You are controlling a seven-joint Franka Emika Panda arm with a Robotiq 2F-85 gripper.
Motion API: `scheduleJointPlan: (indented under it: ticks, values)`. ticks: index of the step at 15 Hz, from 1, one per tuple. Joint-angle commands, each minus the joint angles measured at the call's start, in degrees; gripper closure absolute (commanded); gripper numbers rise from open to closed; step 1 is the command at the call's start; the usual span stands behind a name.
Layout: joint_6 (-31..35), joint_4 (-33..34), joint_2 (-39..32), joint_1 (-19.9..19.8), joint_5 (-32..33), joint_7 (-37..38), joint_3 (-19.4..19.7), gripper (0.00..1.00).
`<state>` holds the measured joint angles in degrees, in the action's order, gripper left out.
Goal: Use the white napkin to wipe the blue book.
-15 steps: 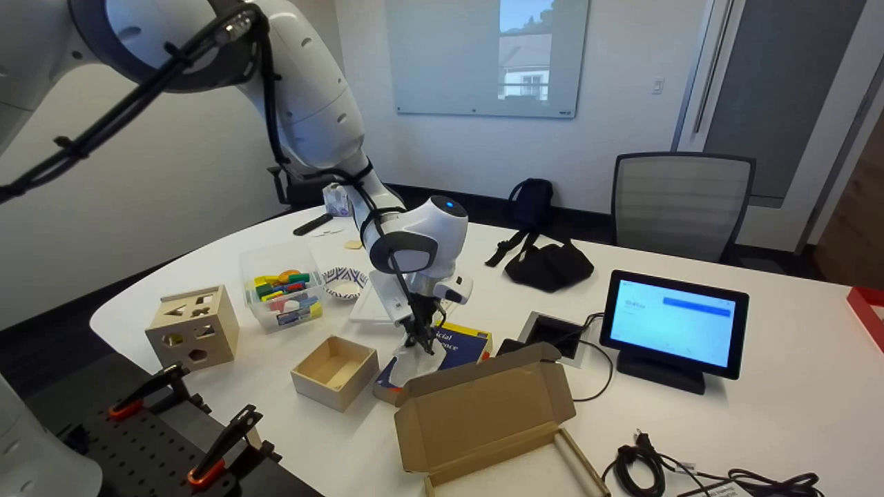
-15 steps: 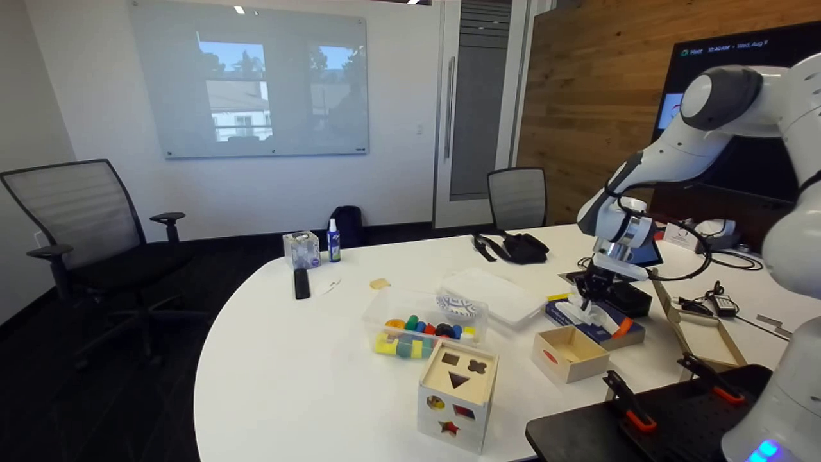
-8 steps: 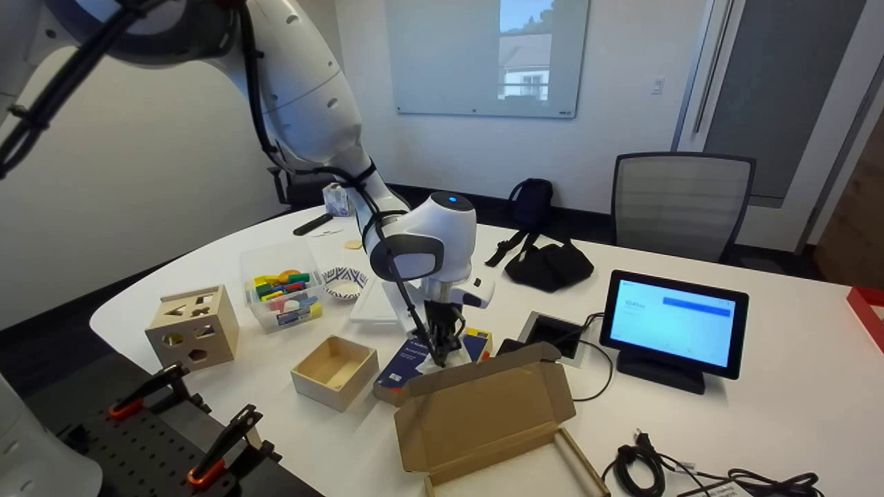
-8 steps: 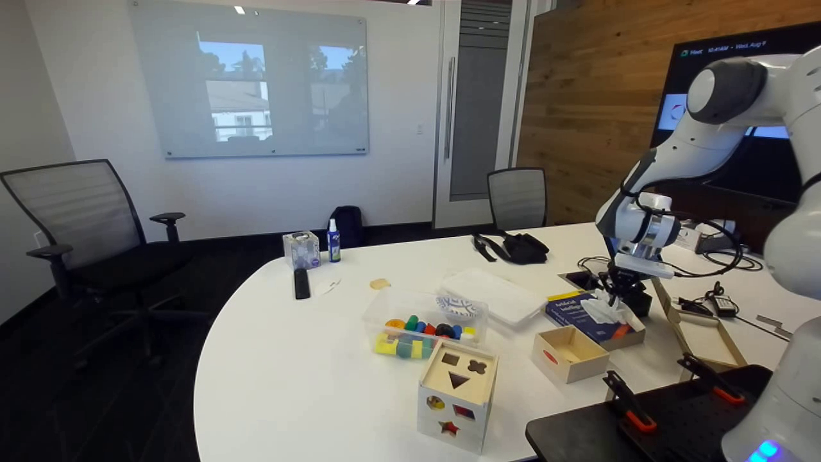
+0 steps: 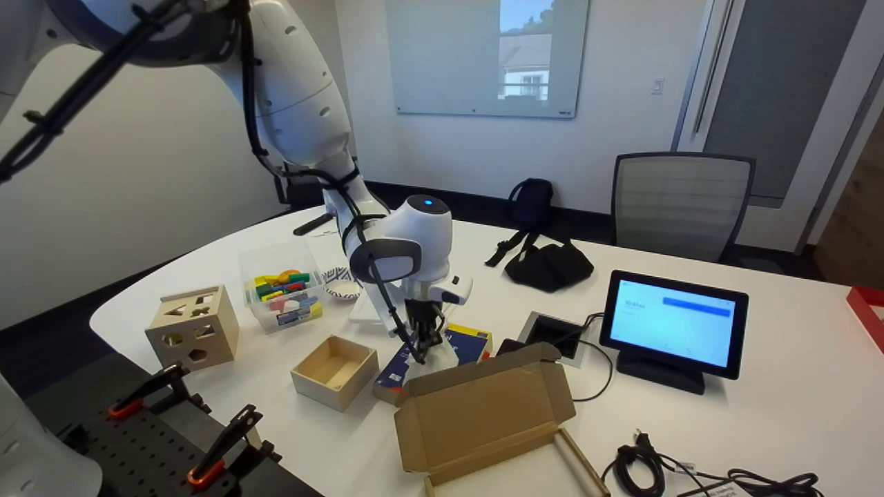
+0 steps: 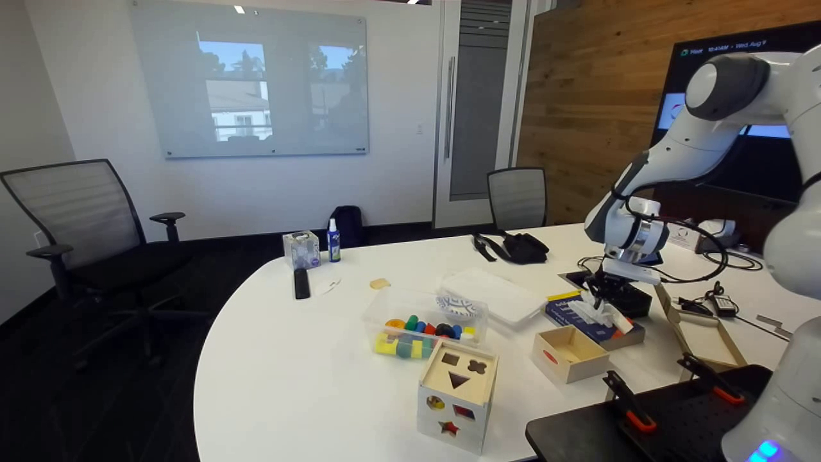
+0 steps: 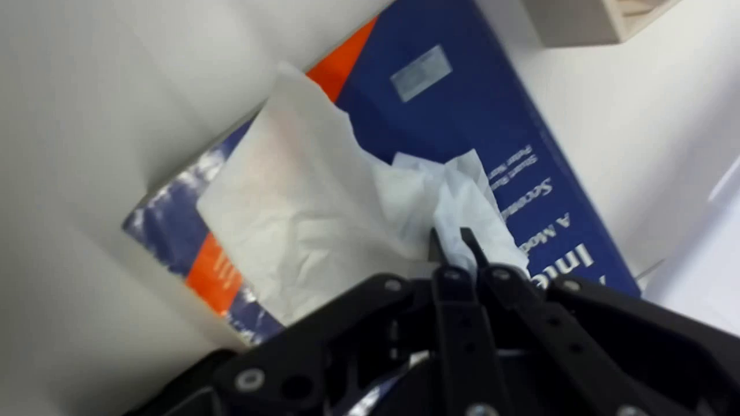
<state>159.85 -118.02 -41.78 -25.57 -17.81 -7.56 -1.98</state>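
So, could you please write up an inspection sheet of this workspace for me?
Surface: white table, carrying many items.
Job's things: blue book lying flat, cover up; white napkin, crumpled, over part of the cover.
Clutter: open cardboard box, small wooden tray, shape-sorter cube, clear bin of coloured blocks, tablet, strapped black bag.
Gripper: closed on a bunched part of the white napkin, over the blue book.
Cables: coiled black cable beside the open cardboard box; arm cable strapped along the arm.
Surroundings: wall whiteboard, mesh-backed chair.
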Motion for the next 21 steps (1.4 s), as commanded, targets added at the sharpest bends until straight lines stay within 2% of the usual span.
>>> scheduleJointPlan:
  ticks: [1, 3, 6, 8, 11, 14, 16, 18, 21]
  values:
    - [-1.4, -4.4, 3.3, -0.7, -1.1, -2.2, -4.3, 1.0]
    - [-2.8, -6.0, 4.6, 0.3, -0.4, -1.3, -4.3, 1.0]
    - [-6.0, -8.5, 7.0, 2.4, 1.0, 0.7, -1.1, 1.0]
    - [-4.7, -10.4, 8.6, 5.0, 2.2, 3.6, 3.0, 1.0]
    - [1.1, -12.9, 10.1, 10.9, 6.1, 10.3, 11.4, 1.0]
    - [5.6, -12.7, 8.2, 18.6, 11.9, 18.8, 20.6, 1.0]
    - [7.0, -12.1, 6.3, 22.6, 14.3, 23.0, 24.6, 1.0]
    - [7.5, -11.5, 5.4, 23.8, 14.4, 24.4, 24.9, 1.0]
    - [7.6, -10.5, 5.2, 19.8, 11.4, 21.6, 18.4, 1.0]
